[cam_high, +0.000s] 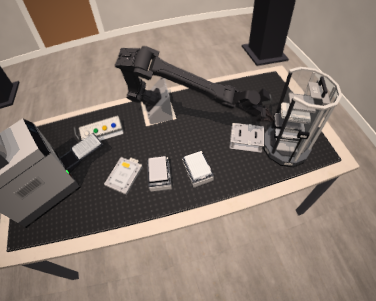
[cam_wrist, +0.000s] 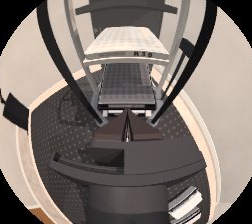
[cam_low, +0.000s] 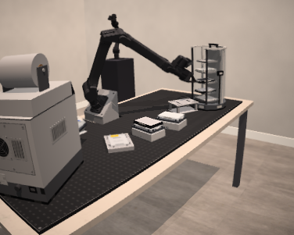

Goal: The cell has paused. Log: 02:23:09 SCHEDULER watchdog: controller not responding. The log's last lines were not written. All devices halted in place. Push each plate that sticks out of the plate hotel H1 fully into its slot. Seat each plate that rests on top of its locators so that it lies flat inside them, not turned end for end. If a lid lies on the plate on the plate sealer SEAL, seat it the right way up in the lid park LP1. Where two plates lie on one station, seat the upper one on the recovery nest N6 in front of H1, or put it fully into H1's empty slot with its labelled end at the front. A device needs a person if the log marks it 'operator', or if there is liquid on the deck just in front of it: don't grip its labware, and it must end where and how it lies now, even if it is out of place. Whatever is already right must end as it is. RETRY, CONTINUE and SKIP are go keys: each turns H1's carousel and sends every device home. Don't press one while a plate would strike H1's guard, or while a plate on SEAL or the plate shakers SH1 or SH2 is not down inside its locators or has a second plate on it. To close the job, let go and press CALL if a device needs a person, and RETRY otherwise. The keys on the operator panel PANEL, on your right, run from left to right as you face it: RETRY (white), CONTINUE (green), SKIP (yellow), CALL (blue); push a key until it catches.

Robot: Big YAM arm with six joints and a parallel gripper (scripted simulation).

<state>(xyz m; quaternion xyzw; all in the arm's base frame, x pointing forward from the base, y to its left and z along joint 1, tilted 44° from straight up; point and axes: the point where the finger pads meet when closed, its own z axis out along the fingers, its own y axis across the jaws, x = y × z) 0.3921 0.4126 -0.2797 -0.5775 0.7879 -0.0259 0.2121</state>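
The arm (cam_high: 197, 81) is reaching from its base (cam_high: 159, 110) at the far edge of the worktop (cam_high: 137, 199) toward the plate hotel H1 (cam_high: 317, 86), which is standing at the right end nearer the near right corner. The gripper (cam_wrist: 129, 130) is pointing into the hotel's open front, its jaws pressed fully together with nothing between them. In the wrist view the closed fingertips are sitting right at the near end of a dark gridded plate (cam_wrist: 127, 86) in a hotel slot; whether they are touching it cannot be told. A white plate (cam_wrist: 124, 42) with a dark label on its front end is lying in the slot above.

The recovery nest N6 (cam_high: 247, 137) is sitting just in front of the hotel toward the middle of the worktop, apart from it.

Along the near half of the worktop three stations are standing in a row. The two on the right (cam_high: 159, 173) (cam_high: 197, 168) are each carrying a plate, and the left one (cam_high: 122, 174) is showing a yellow mark on its top. How the plates are seated cannot be told at this size.

The operator panel PANEL (cam_high: 101, 128), with its coloured keys, is lying toward the far left. The plate sealer SEAL (cam_high: 24, 179) is occupying the left end, a plate (cam_high: 86, 146) resting on its tray.
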